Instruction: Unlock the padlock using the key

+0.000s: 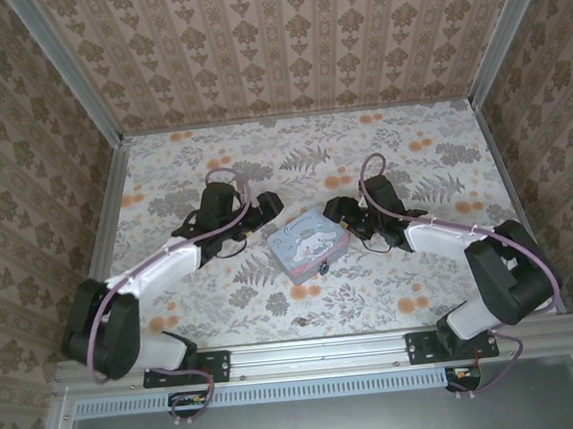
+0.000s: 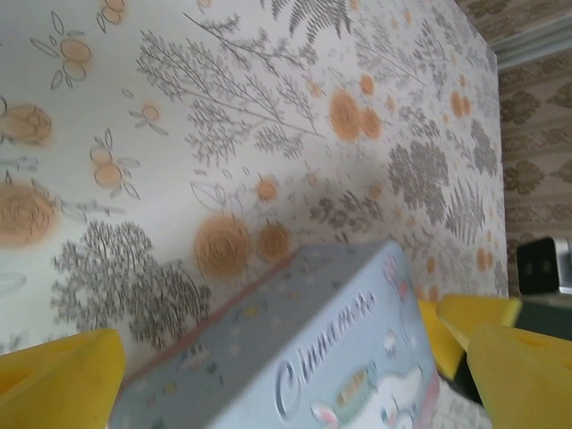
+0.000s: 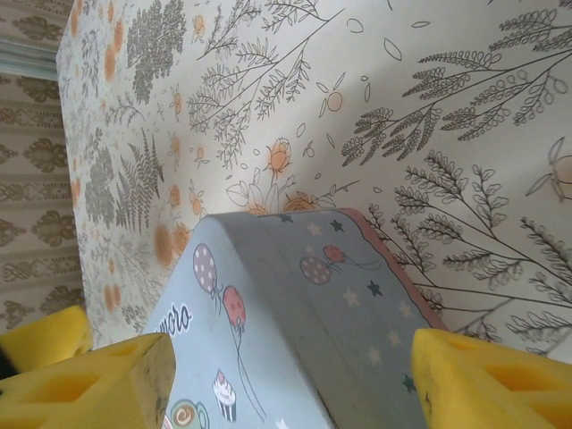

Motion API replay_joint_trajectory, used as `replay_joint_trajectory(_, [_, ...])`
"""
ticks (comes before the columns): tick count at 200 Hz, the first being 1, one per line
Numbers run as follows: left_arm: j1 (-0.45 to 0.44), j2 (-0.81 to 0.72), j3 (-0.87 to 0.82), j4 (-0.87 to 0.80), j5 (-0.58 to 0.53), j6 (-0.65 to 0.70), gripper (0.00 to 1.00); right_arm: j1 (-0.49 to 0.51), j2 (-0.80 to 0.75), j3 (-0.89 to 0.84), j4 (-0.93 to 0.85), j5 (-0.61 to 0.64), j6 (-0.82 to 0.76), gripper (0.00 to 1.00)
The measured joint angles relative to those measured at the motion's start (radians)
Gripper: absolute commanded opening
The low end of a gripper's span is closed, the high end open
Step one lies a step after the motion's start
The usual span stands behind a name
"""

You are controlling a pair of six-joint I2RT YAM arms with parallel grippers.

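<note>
Presently on view: one table, two arms, one lock job.

Item: pale blue tin (image 1: 308,250), cartoon lid uppermost. It lies flat at the middle of the floral table (image 1: 423,283), between the two arms.

Item: padlock (image 1: 323,268). From above I make out only a tiny dark speck touching the tin's near edge, toward its right corner. I take that for the lock, but it is too small to read a keyhole or shackle.

Item: key. I cannot pick it out against the patterned cloth.

Item: left gripper (image 2: 286,380), at the tin's far-left corner. Its jaws are fully released and the yellow pads (image 2: 58,380) stand to either side of the tin, grasping nothing.

Item: right gripper (image 3: 290,384), at the tin's far-right side. Its jaws are spread only partway, with the pads (image 3: 492,384) flanking the tin's end. They look released rather than clenched, though I cannot tell whether a pad brushes the tin wall.

Step in hand, by my reckoning: an early one, squaring up the tin. Neither gripper holds a key, so the unlocking proper is not yet begun.

Next move, as I judge it: find the key and pinch it by the bow. One arm steadies the tin so the small lock cannot skate away, then the other lines the blade up with the keyhole. Both pieces are tiny against those broad pads, so a slip is the likely fault.
</note>
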Motion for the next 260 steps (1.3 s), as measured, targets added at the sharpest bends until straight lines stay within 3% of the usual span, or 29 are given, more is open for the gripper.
replay_joint_trajectory(57, [-0.180,-0.104,-0.092,-0.094,-0.045,-0.075,1.00,0.000,-0.031,-0.012,-0.048,0.002,-0.074,0.72])
replay_joint_trajectory(113, [-0.240,-0.046,-0.103,-0.064,-0.072,-0.138,1.00,0.000,-0.031,-0.017,-0.047,-0.017,-0.089,0.71])
replay_joint_trajectory(160, [-0.226,0.031,-0.066,-0.037,-0.071,-0.137,1.00,0.003,-0.031,-0.021,-0.043,-0.040,-0.087,0.69])
replay_joint_trajectory(260, [-0.069,0.159,0.065,0.036,0.004,-0.065,1.00,0.012,-0.031,-0.071,0.028,-0.054,-0.014,0.68])
